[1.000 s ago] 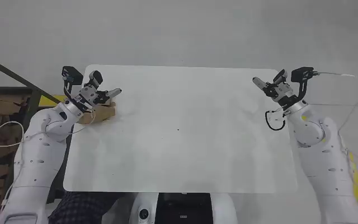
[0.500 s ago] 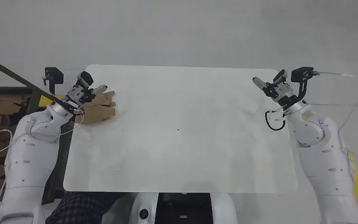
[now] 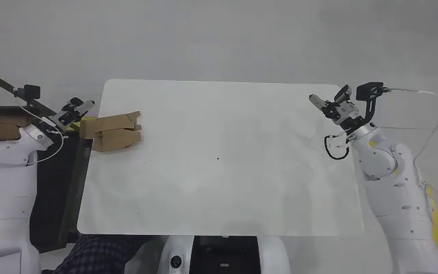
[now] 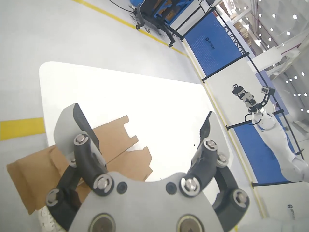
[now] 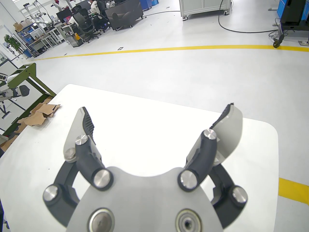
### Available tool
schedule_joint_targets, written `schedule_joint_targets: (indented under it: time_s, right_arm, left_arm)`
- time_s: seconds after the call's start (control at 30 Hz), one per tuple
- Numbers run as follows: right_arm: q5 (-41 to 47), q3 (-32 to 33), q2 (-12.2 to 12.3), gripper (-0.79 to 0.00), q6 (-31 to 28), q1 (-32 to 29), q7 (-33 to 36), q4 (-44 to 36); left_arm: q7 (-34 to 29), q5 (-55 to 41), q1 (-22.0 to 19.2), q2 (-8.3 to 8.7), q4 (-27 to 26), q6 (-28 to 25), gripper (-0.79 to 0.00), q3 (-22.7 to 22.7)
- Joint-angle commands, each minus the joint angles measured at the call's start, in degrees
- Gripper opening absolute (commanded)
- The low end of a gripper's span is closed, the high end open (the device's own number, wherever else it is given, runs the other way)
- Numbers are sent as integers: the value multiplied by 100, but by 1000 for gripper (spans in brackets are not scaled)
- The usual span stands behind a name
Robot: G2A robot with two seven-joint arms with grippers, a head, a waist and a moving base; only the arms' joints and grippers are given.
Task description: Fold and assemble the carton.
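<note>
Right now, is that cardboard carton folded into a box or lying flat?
Flat: the carton lies unassembled at the table edge, flaps spread.

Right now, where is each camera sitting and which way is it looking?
Top view: above the arms, looking down at the table; left gripper and right gripper show at its sides.
Left wrist view: on the left arm, facing over the left gripper and carton across the table.
Right wrist view: on the right arm, facing over the right gripper across the table.
Shared: all see the carton.

White table (image 3: 226,185), rounded corners. One flat brown carton (image 3: 116,131) lies on it at the left edge near the far corner, partly overhanging that edge.
</note>
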Motion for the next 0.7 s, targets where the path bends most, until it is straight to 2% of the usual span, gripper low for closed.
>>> schedule_joint_targets:
  time_s: [0.0,0.13,0.53,0.67]
  right_arm:
    - [0,0,0,0,0,0,0,0]
    - [0,0,0,0,0,0,0,0]
    - [0,0,0,0,0,0,0,0]
    - [0,0,0,0,0,0,0,0]
  left_arm:
    - [-275,-34,-84,53,215,192,0,-68]
    - [-949,-227,-338,140,603,601,0,-94]
    - [-982,-307,-379,142,661,681,0,-88]
    - [-1107,-569,-377,129,620,1229,0,4]
